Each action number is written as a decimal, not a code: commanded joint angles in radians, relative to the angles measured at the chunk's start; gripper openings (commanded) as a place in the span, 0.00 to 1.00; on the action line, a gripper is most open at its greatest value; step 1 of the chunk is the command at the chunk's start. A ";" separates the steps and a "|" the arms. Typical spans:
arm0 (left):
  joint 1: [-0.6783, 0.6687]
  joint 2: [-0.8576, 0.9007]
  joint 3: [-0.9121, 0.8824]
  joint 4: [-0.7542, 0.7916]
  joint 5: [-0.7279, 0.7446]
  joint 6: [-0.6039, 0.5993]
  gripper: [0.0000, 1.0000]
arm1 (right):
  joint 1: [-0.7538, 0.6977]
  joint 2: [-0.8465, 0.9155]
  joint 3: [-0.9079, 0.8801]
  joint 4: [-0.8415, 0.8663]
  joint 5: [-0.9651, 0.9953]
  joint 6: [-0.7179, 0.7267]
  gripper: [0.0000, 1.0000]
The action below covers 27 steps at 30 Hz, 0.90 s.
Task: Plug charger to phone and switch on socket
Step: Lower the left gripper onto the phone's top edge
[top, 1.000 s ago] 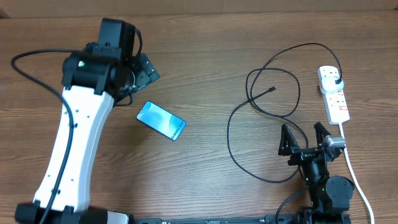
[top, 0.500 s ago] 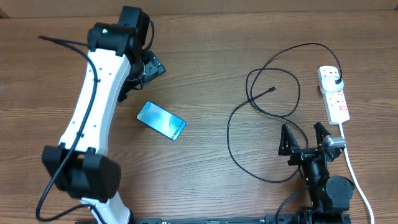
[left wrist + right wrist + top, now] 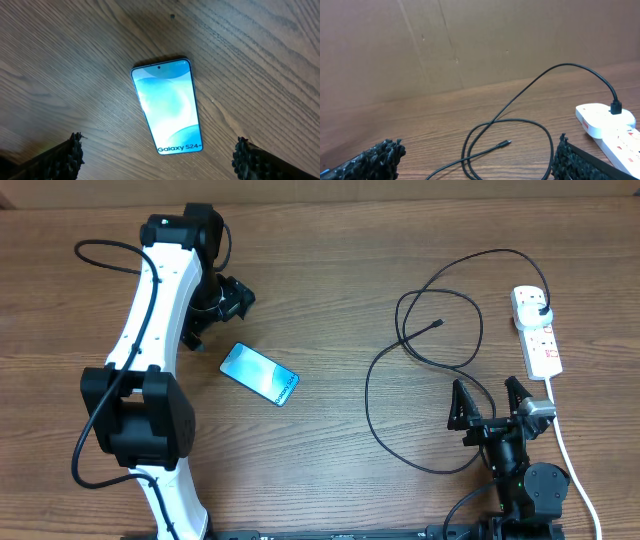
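The phone lies flat on the table, its cyan screen lit. My left gripper is open and empty, just behind and left of it. In the left wrist view the phone lies between and beyond the spread fingers. The charger cable loops on the right. Its connector tip lies free and its plug head sits in the socket. My right gripper is open and empty, in front of the loops. The right wrist view shows the cable tip, the plug head and the socket.
The socket's thick white cord runs down the right side towards the front edge, past my right arm's base. A brown cardboard wall stands behind the table.
My left arm has swung its elbow back and to the right and now stands more upright. Its gripper stays near the phone. The right arm, cable and phone have not moved.
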<state>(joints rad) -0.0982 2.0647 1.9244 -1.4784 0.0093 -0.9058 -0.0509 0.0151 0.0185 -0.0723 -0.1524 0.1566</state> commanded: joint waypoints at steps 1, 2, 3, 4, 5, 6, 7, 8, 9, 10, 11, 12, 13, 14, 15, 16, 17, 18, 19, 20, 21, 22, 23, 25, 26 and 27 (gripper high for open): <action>-0.006 0.025 0.021 -0.005 0.010 -0.046 1.00 | 0.001 -0.006 -0.011 0.003 0.006 -0.002 1.00; -0.006 0.031 0.021 -0.005 0.009 -0.052 1.00 | 0.001 -0.006 -0.011 0.003 0.006 -0.002 1.00; -0.006 0.036 0.021 -0.005 0.010 -0.053 1.00 | 0.001 -0.006 -0.011 0.003 0.006 -0.002 1.00; -0.006 0.043 0.021 -0.004 0.010 -0.054 1.00 | 0.001 -0.006 -0.011 0.003 0.006 -0.002 1.00; -0.006 0.049 0.021 -0.003 0.010 -0.060 1.00 | 0.001 -0.006 -0.011 0.003 0.006 -0.002 1.00; -0.006 0.055 0.021 -0.003 0.010 -0.070 1.00 | 0.001 -0.006 -0.011 0.003 0.006 -0.002 1.00; -0.006 0.061 0.021 -0.002 0.012 -0.083 1.00 | 0.001 -0.006 -0.011 0.003 0.006 -0.002 1.00; -0.006 0.069 0.021 -0.003 0.015 -0.099 1.00 | 0.001 -0.006 -0.011 0.003 0.006 -0.002 1.00; -0.006 0.075 0.021 -0.002 0.018 -0.111 1.00 | 0.001 -0.006 -0.011 0.003 0.006 -0.002 1.00; -0.006 0.083 0.021 -0.003 0.018 -0.125 1.00 | 0.001 -0.006 -0.011 0.003 0.006 -0.002 1.00; -0.007 0.089 0.021 -0.003 0.019 -0.137 1.00 | 0.001 -0.006 -0.011 0.003 0.006 -0.002 1.00; -0.007 0.096 0.021 -0.003 0.023 -0.149 1.00 | 0.001 -0.006 -0.011 0.003 0.006 -0.002 1.00; -0.007 0.104 0.021 -0.002 0.031 -0.158 1.00 | 0.001 -0.006 -0.011 0.003 0.006 -0.002 1.00; -0.007 0.113 0.021 0.000 0.047 -0.158 1.00 | 0.001 -0.006 -0.011 0.003 0.006 -0.002 1.00; -0.007 0.121 0.021 0.001 0.066 -0.158 1.00 | 0.001 -0.006 -0.011 0.003 0.006 -0.002 1.00; -0.006 0.132 0.021 -0.001 0.082 -0.157 1.00 | 0.001 -0.006 -0.011 0.003 0.006 -0.002 1.00; -0.007 0.140 0.021 -0.007 0.098 -0.158 1.00 | 0.001 -0.006 -0.011 0.003 0.006 -0.002 1.00; -0.007 0.150 0.021 -0.012 0.107 -0.158 1.00 | 0.001 -0.006 -0.011 0.003 0.006 -0.002 1.00; -0.008 0.158 0.020 -0.021 0.118 -0.158 1.00 | 0.001 -0.006 -0.011 0.003 0.006 -0.002 1.00; -0.010 0.171 0.018 -0.030 0.123 -0.174 1.00 | 0.001 -0.006 -0.011 0.003 0.006 -0.002 1.00; -0.014 0.176 0.015 -0.042 0.122 -0.202 1.00 | 0.001 -0.006 -0.011 0.003 0.006 -0.002 1.00; -0.018 0.187 0.010 -0.047 0.122 -0.224 1.00 | 0.001 -0.006 -0.011 0.003 0.006 -0.002 1.00; -0.021 0.193 0.003 -0.050 0.122 -0.241 0.99 | 0.001 -0.006 -0.011 0.003 0.006 -0.002 1.00; -0.031 0.198 -0.019 -0.045 0.122 -0.267 1.00 | 0.001 -0.006 -0.011 0.003 0.006 -0.002 1.00; -0.036 0.198 -0.033 -0.031 0.122 -0.269 1.00 | 0.001 -0.006 -0.011 0.003 0.006 -0.002 1.00; -0.045 0.198 -0.049 -0.007 0.120 -0.269 1.00 | 0.001 -0.006 -0.011 0.003 0.006 -0.002 1.00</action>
<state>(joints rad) -0.1184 2.2501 1.9079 -1.5085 0.1173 -1.1172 -0.0509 0.0151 0.0185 -0.0731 -0.1520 0.1566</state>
